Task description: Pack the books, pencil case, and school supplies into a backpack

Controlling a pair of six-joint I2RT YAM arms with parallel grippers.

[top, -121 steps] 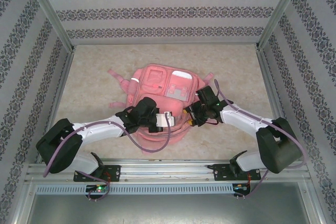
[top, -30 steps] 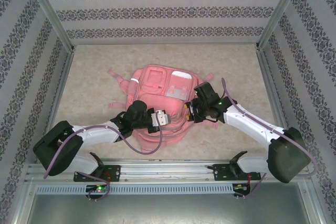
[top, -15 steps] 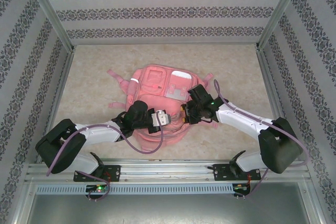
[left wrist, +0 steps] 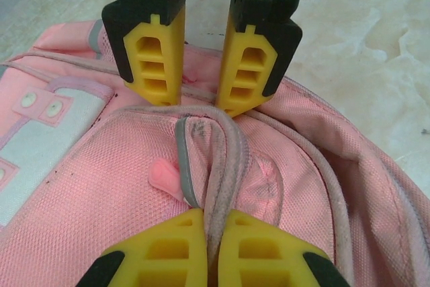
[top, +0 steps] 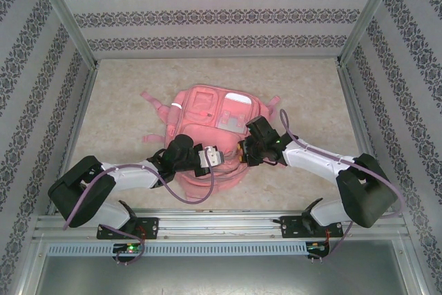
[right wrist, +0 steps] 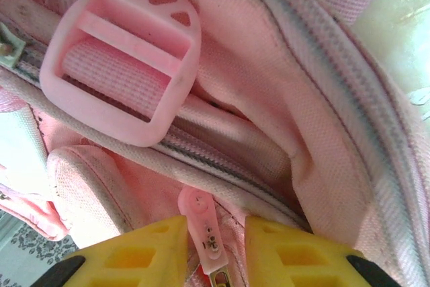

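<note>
Top view: the backpack (top: 207, 112) lies flat at the centre of the beige table (top: 124, 94), pockets up, with straps (top: 153, 99) trailing toward the upper left. Both tools meet at its near end, just below frame centre.

Nearest, at the bottom of the left wrist view: the left gripper (left wrist: 207, 223) has its jaws almost together. They pinch a raised piped seam of the pink fabric. A grey strip (left wrist: 183, 159) runs up alongside the pinched fold.

Just beyond that fold, at the top of the same view: the right gripper (left wrist: 201, 99) faces the left one. Its fingers stand apart with a clear gap between them.

Right wrist view, bottom centre: a pink zipper pull (right wrist: 203, 223) lies in that gap. The gap is wider than the pull, so the pull is not clamped. Whether it touches either pad, cannot tell.

Farther in: the zipper track (right wrist: 222, 166) runs diagonally across the frame. A pink plastic buckle (right wrist: 121, 58) sits on its webbing at upper left.
</note>
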